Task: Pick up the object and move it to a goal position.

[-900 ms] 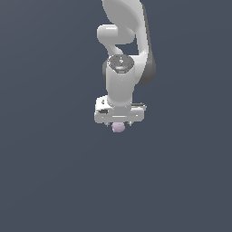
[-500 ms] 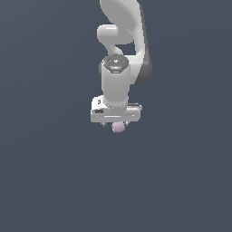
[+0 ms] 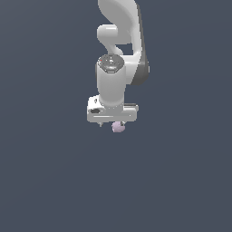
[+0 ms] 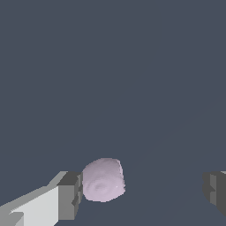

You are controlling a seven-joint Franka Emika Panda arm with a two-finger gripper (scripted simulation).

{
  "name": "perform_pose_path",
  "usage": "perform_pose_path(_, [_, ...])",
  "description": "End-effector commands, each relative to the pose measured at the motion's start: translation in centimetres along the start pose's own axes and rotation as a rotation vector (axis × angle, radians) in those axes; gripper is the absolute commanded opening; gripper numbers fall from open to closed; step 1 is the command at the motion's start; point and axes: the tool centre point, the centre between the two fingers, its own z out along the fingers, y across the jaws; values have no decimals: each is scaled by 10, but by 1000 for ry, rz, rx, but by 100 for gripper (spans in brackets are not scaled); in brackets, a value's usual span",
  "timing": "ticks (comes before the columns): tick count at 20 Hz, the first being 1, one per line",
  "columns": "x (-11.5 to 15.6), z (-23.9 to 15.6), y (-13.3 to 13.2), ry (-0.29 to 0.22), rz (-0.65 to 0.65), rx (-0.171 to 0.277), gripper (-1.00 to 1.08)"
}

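**Op:** Lump (image 4: 103, 179) was sitting right against one finger (image 4: 69, 195) on my wrist feed, with the other finger (image 4: 215, 190) well apart from it across a wide gap. So the gripper (image 4: 142, 193) was spread, not clamped on anything.

**Desk:** And from outside?

**Op:** On the exterior view the lump (image 3: 118, 127) showed just under the gripper (image 3: 113, 123), peeking out below the hand's body. I couldn't tell from either feed whether it rested on a surface or hung there; the background was one flat grey.

**Desk:** How did you judge it would handle?

**Op:** Small, far narrower than the finger span, rounded and matte. I guessed it was light. The rounded flanks worried me more: a pinch off-centre could squirt it out sideways. Whether it was soft or stiff, I couldn't say from the render.

**Desk:** Where would you have taken it?

**Op:** Across its middle, at the widest part, with the lump centred between the fingers first, since it sat hard over to one side.
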Motion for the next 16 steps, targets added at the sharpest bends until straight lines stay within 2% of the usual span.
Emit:
perform_pose_path(1, [-1, 1, 0, 0, 10, 0, 100])
perform_pose_path(9, [-5, 7, -4, -1, 98, 4, 100])
perform_pose_path(16, [-11, 16, -10, -2, 240, 8, 100])
